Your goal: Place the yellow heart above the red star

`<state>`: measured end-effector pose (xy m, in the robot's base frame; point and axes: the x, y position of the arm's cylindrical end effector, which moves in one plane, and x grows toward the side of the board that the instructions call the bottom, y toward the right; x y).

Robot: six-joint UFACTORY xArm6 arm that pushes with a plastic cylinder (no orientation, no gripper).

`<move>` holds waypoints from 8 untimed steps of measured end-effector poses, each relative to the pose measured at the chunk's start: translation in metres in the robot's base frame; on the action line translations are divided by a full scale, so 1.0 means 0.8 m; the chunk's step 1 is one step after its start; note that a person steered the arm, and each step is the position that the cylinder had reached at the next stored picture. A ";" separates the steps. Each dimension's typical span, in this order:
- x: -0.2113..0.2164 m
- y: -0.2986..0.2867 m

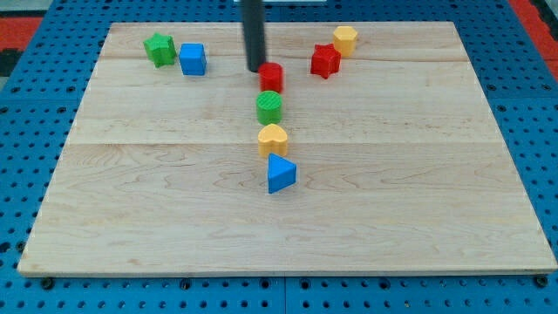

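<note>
The yellow heart (273,139) lies near the middle of the board, in a column below a green round block (269,107) and a red round block (272,77). The red star (325,61) sits toward the view's top right, with a yellow hexagonal block (345,40) touching its upper right. My tip (255,70) stands just left of the red round block, at the top of that column, well above the yellow heart and to the left of the red star.
A blue triangle (280,173) lies just below the yellow heart. A green star (159,49) and a blue cube (193,58) sit side by side at the view's top left. The wooden board (131,209) rests on a blue pegboard.
</note>
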<state>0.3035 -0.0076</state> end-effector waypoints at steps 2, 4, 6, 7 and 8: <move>0.029 0.148; -0.116 0.210; 0.000 0.034; 0.041 -0.007; 0.086 -0.093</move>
<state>0.3724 -0.0823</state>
